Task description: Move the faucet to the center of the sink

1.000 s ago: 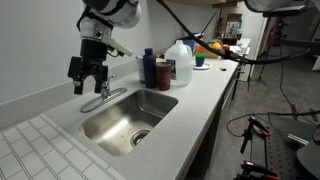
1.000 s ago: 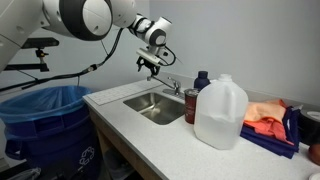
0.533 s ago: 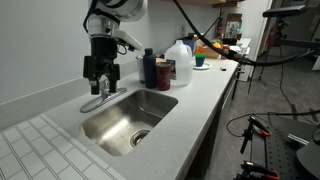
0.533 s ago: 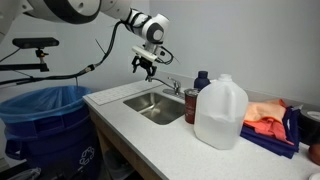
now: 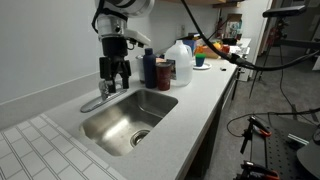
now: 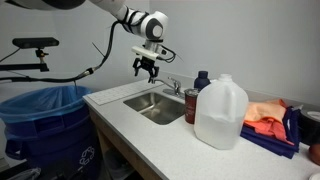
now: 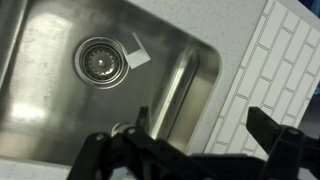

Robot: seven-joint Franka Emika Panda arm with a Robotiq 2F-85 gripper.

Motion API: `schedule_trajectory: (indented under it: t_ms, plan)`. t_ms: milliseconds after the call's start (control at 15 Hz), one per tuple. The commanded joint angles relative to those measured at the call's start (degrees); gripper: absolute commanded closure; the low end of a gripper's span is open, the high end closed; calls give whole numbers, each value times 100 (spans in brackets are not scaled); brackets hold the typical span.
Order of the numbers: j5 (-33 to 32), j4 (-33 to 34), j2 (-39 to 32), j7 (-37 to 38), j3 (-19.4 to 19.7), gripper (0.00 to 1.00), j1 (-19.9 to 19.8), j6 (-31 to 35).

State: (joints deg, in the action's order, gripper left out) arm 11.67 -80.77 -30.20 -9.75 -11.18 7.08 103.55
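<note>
The faucet (image 5: 101,99) sits at the back edge of the sink (image 5: 152,106), its short spout lying low and slanting out over the end of the basin that is nearest the tiled stretch of counter (image 5: 30,150). In the wrist view the spout (image 7: 176,95) shows as a small rounded chrome tip below the round drain (image 7: 100,58), next to the left finger and not over the drain. The gripper (image 5: 117,73) hangs point-down just above the faucet, by the free end of its spout; from an exterior view (image 6: 147,69) there is clear air between it and the faucet (image 6: 172,87), so the two are apart. Its fingers (image 7: 108,150) are spread wide with nothing between them. Along the counter beyond the sink stand a dark blue bottle (image 5: 149,68) and a white plastic jug (image 5: 180,60), close together. Beside the counter stands a blue bin (image 6: 45,108)
</note>
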Motion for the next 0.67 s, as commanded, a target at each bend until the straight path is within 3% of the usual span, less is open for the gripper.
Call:
schedule_trajectory:
  t_ms: [0, 267, 600]
  plan:
    - [-520, -391, 287, -58, 311, 0, 4, 320]
    - [-882, -608, 433, 36, 491, 0, -37, 396]
    - [-470, -597, 530, -69, 429, 0, -212, 427]
